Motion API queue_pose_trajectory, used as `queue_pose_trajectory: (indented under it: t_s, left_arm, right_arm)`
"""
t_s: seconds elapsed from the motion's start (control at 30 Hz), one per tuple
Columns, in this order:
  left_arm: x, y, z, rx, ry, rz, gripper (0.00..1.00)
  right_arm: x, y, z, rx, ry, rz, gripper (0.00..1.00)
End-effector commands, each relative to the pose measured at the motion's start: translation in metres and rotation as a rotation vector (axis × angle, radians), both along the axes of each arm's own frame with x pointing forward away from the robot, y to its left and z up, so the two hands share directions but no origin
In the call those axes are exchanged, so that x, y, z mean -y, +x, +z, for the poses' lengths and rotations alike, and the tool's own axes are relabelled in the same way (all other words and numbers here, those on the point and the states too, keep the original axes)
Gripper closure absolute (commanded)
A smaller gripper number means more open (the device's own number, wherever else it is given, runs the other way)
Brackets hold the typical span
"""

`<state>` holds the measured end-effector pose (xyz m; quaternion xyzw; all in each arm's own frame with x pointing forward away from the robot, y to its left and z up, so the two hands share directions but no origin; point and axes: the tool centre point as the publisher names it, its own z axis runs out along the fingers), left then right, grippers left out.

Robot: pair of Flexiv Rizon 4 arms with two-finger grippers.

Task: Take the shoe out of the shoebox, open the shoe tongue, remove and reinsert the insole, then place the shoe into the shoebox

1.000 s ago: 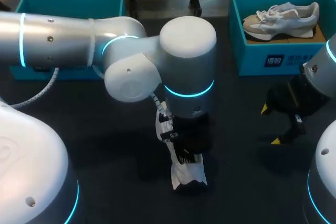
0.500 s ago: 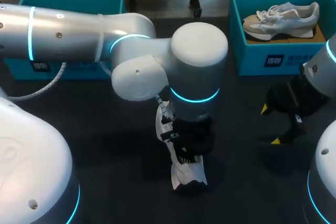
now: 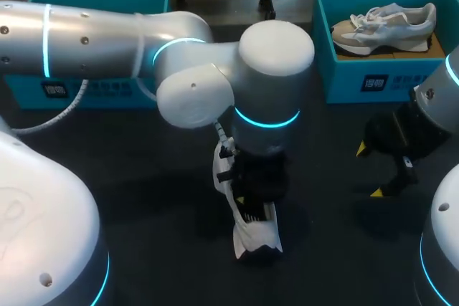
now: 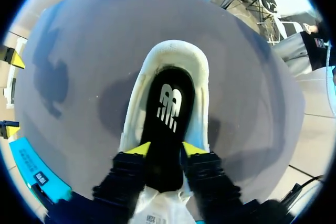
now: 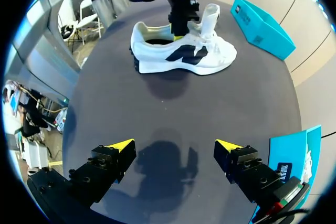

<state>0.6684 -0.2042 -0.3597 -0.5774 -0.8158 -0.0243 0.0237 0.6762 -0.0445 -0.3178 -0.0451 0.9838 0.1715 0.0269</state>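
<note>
Your left claw (image 4: 166,149), clenched on the insole (image 4: 169,106), may drag the unheld shoe (image 3: 255,234) (lower middle, head view) up with it, since your right claw (image 5: 174,144) hangs released.

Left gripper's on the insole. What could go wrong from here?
1. Nothing pins the white shoe: the right gripper hangs open, well clear of it, so pulling the insole may drag or tip the shoe.
2. The left gripper pinches the insole only by its side edges; it may buckle or slip out.
</note>
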Motion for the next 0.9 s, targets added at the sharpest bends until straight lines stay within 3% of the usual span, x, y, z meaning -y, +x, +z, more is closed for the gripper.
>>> queue_pose_trajectory:
  t_s: [0.03, 0.4, 0.63, 0.9]
  left_arm:
    - [-0.008, 0.004, 0.002, -0.006, -0.010, -0.007, 0.00]
    - [-0.004, -0.007, -0.001, -0.003, 0.000, -0.070, 0.00]
    - [-0.010, 0.004, 0.013, -0.015, -0.044, -0.061, 0.00]
    - [-0.009, 0.002, 0.025, 0.008, -0.064, -0.083, 0.00]
  right_arm:
    - [0.000, -0.001, 0.000, 0.002, -0.002, 0.000, 0.00]
    - [0.000, -0.001, 0.000, 0.002, -0.002, 0.000, 0.00]
    - [0.000, -0.001, 0.000, 0.002, -0.002, 0.000, 0.00]
    - [0.000, -0.001, 0.000, 0.002, -0.002, 0.000, 0.00]
